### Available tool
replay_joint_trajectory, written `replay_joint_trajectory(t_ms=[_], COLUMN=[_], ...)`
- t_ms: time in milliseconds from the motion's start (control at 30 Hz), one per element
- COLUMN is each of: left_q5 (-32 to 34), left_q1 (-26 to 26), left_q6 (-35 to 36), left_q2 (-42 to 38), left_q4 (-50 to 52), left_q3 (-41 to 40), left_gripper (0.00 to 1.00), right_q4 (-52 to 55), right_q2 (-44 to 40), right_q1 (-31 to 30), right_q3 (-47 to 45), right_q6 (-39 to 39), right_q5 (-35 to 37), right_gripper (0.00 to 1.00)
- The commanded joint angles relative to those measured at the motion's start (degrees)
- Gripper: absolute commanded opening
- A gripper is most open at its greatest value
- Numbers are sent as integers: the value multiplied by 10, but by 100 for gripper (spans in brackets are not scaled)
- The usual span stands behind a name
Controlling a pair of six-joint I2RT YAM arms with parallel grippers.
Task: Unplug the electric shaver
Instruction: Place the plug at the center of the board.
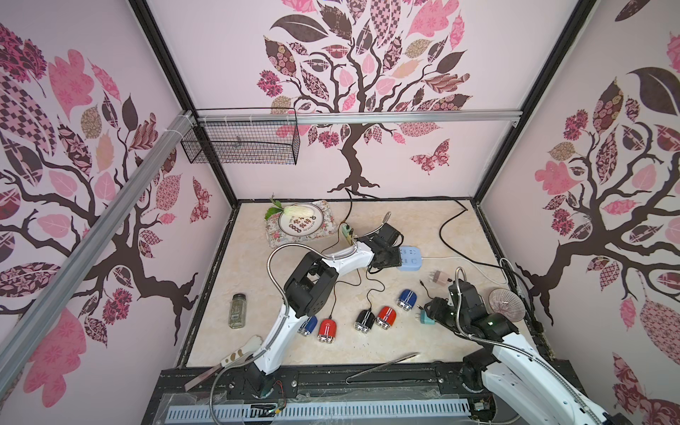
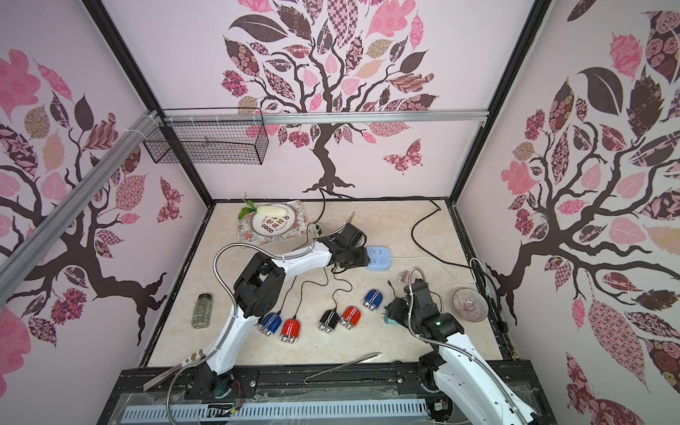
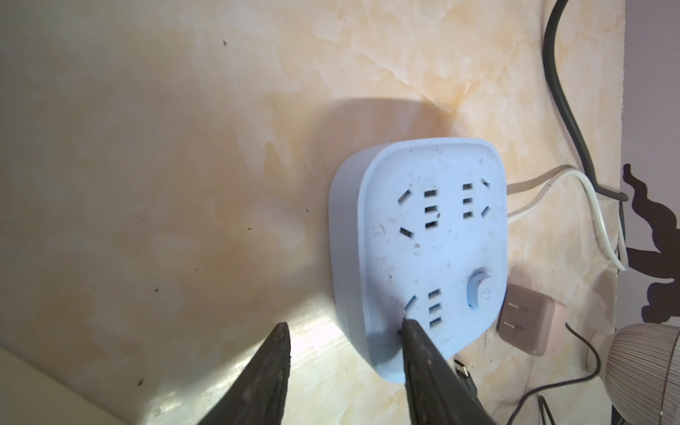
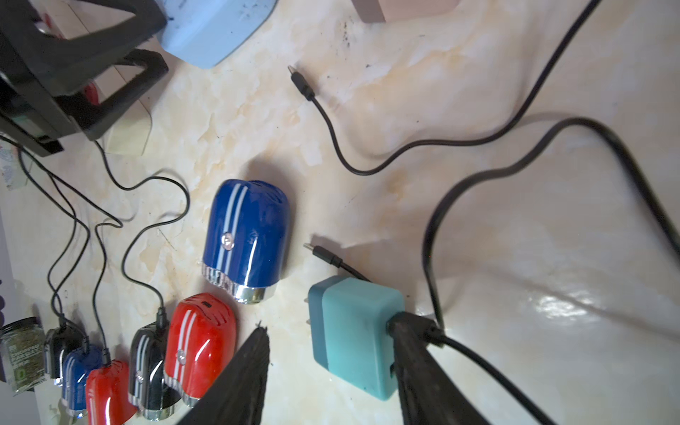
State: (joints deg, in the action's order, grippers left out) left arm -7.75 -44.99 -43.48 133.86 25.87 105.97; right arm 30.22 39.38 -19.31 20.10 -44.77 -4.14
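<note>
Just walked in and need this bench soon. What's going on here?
Two robot arms are unplugging shaver chargers. The left claw is open at the edge of the blue power strip, one finger over it; its visible sockets are empty. The right claw is open at a teal charger plug lying on the table, out of the strip. A pink plug lies loose beside the strip.

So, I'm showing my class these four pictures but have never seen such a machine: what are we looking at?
Two white robot arms work over a marble table. Two pictures look down from overhead; two come from cameras on the arms' wrists. On the table lie small shavers, some with cables in, a blue power strip, a pink charger, a spice jar and a bowl. The left pincer is open, one finger touching the strip. The right pincer is open around a teal charger, not clamping it.
</note>
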Motion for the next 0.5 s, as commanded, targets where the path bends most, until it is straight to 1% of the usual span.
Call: replay_joint_trajectory(t_ms=[0,233,467], left_q5=[9,10,12], left_q1=[-6,-11,-12], left_q6=[15,25,35], left_q2=[-25,-26,-35], left_q4=[15,32,45], left_q3=[28,48,75], left_gripper=[51,54,56], right_q4=[-3,-4,7], right_q2=[3,14,-20], right_q1=[3,3,3], right_q3=[2,5,34], right_q6=[3,4,14], right_q5=[16,16,9], right_gripper=[57,58,59])
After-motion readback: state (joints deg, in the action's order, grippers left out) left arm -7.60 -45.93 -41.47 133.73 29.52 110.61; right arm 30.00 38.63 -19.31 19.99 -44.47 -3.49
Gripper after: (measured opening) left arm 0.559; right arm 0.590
